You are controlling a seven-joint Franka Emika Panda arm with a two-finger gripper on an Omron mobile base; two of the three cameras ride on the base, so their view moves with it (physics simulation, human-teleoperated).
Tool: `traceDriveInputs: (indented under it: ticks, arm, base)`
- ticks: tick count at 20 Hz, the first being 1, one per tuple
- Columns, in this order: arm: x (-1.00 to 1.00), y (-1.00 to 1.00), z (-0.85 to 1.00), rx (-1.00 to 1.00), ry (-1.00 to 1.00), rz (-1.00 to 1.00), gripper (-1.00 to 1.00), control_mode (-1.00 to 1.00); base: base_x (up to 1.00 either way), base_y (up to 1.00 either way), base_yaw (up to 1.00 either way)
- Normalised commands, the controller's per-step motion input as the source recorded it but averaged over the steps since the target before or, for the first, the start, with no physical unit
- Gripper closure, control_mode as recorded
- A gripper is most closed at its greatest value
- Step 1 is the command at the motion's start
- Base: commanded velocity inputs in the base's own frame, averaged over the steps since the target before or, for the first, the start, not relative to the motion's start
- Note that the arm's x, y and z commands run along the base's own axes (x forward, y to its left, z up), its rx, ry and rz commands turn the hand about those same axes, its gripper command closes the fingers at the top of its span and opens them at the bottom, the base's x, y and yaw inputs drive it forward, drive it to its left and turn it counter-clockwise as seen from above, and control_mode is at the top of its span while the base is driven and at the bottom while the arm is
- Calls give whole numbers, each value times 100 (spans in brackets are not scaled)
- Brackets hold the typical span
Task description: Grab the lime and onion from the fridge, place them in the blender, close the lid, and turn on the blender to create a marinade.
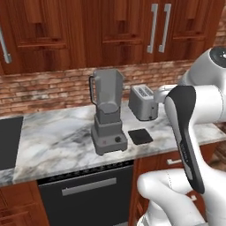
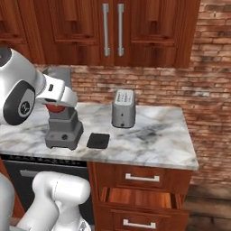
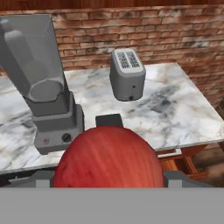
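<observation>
A round red onion point(image 3: 109, 157) sits between the fingers of my gripper point(image 3: 108, 177), which is shut on it. In the right base view the onion point(image 2: 55, 108) hangs under the hand, in front of the blender's jar. The grey blender point(image 1: 107, 110) stands on the marble counter with its jar top uncovered. Its red button and black knob face forward on the base point(image 3: 54, 138). The black lid point(image 1: 140, 136) lies flat on the counter just right of the blender base, between it and the toaster. The lime and the fridge are out of view.
A silver toaster point(image 1: 143, 102) stands right of the blender near the brick wall. The marble counter point(image 2: 153, 135) ends at its right edge. A drawer point(image 2: 135, 196) below it stands open. A dark dishwasher front point(image 1: 88, 190) sits under the blender, with a black cooktop point(image 1: 9, 141) at far left.
</observation>
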Motion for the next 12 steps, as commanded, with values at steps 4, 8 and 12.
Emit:
traceDriveInputs:
  ticks: [4,8,12]
  arm:
    - [0,0,0,0,0,0,100,100]
    - [0,0,0,0,0,0,100,100]
    - [0,0,0,0,0,0,100,100]
  base:
    - [39,-11,12]
    - [40,-12,10]
    - [41,-8,9]
